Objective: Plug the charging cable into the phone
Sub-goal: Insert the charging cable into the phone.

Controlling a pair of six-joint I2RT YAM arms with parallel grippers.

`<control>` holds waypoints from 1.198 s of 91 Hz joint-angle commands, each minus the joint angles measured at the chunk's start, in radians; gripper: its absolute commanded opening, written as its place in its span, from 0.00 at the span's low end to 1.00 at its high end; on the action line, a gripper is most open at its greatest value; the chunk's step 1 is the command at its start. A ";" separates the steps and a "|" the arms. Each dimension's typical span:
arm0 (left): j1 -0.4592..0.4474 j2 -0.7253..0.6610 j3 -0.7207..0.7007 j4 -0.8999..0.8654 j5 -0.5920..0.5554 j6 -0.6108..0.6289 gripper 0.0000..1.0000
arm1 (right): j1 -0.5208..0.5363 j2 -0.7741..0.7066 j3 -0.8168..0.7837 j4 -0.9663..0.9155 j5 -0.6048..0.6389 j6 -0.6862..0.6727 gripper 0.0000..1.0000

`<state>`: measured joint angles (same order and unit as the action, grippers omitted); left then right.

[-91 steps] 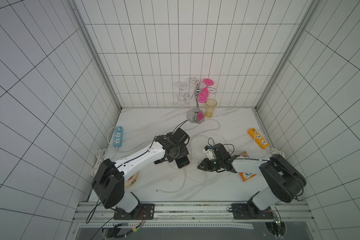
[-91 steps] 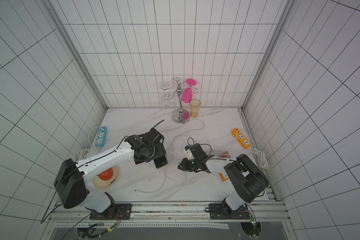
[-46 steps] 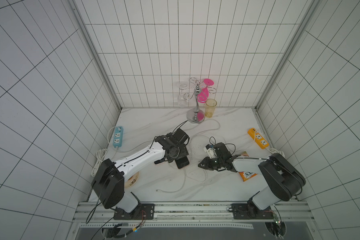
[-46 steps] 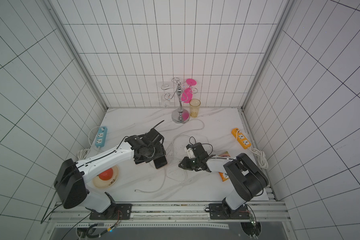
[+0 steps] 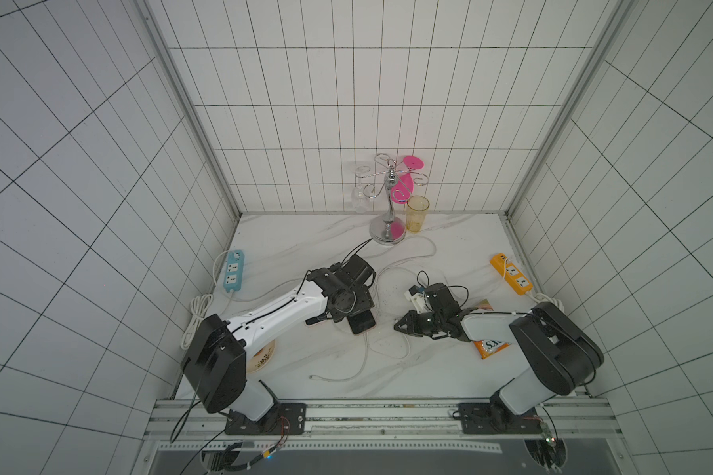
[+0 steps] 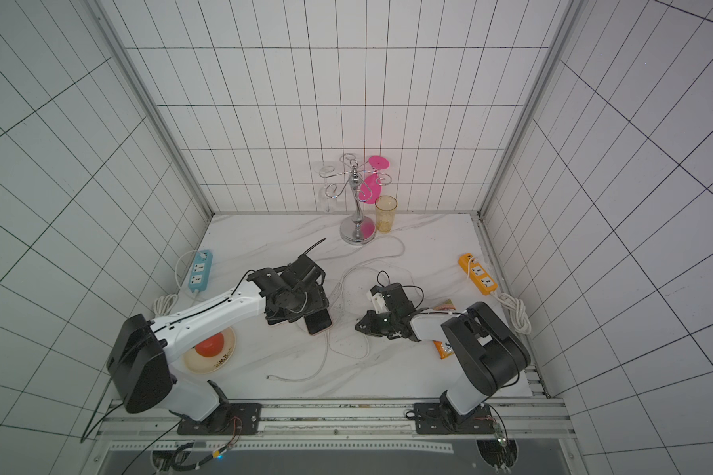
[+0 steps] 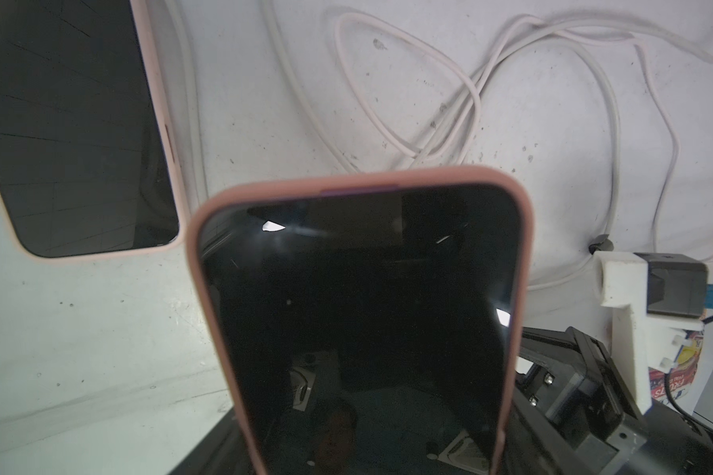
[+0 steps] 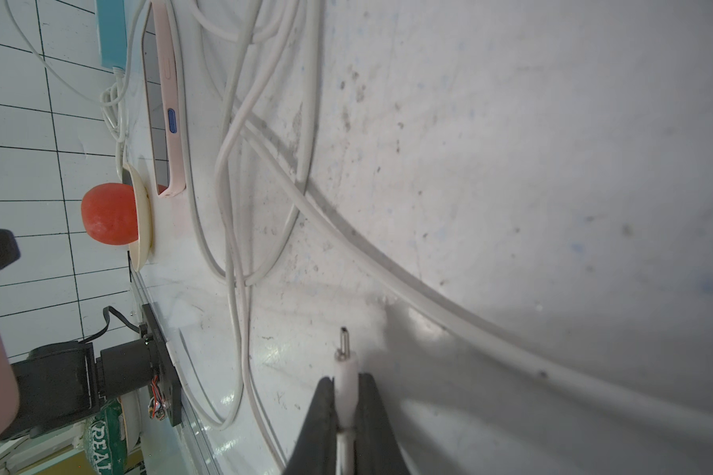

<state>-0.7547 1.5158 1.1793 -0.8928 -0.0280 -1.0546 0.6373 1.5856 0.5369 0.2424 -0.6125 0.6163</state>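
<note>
Above the table (image 5: 305, 246), between the two arms, the phone (image 5: 363, 323) in its pink case is held screen up, with one end projecting from under the left tool (image 5: 348, 310). In the left wrist view the phone (image 7: 359, 308) is seen to run straight out from the tool and to fill the middle of the picture. The jaws are set wide across its width and the case is clamped between them, though the tips themselves are hidden. A second pink-cased phone (image 7: 71, 123) is laid flat on the table just beside it.

The right tool (image 5: 400, 327) is held low over the table, near the phone but apart from it, with bare table between. Its jaws are pressed together on the white connector (image 8: 344, 366) of the charging cable (image 8: 511, 355). The metal tip is left projecting beyond the fingertips (image 8: 324, 399). The connector is not yet inserted. The remainder of the cable is spread in loose loops over the table between the arms.

A plate (image 6: 228, 357) carrying a red fruit (image 6: 209, 344) is placed by the left arm's base. A blue power strip (image 5: 233, 276) and an orange power strip (image 5: 511, 276) are set at opposite table edges.
</note>
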 commanded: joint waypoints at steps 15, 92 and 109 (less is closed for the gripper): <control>-0.006 -0.046 0.019 0.030 0.004 0.007 0.00 | -0.002 -0.231 -0.071 -0.031 0.050 -0.075 0.00; -0.040 -0.099 0.120 0.082 0.015 -0.053 0.00 | 0.274 -0.612 0.014 -0.200 0.071 -0.053 0.00; -0.052 -0.093 0.122 0.089 0.012 -0.061 0.00 | 0.300 -0.543 0.054 -0.166 0.078 -0.036 0.00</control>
<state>-0.7998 1.4261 1.2583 -0.8612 -0.0200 -1.1034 0.9215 1.0161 0.5491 0.0422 -0.5369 0.5621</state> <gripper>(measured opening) 0.745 0.095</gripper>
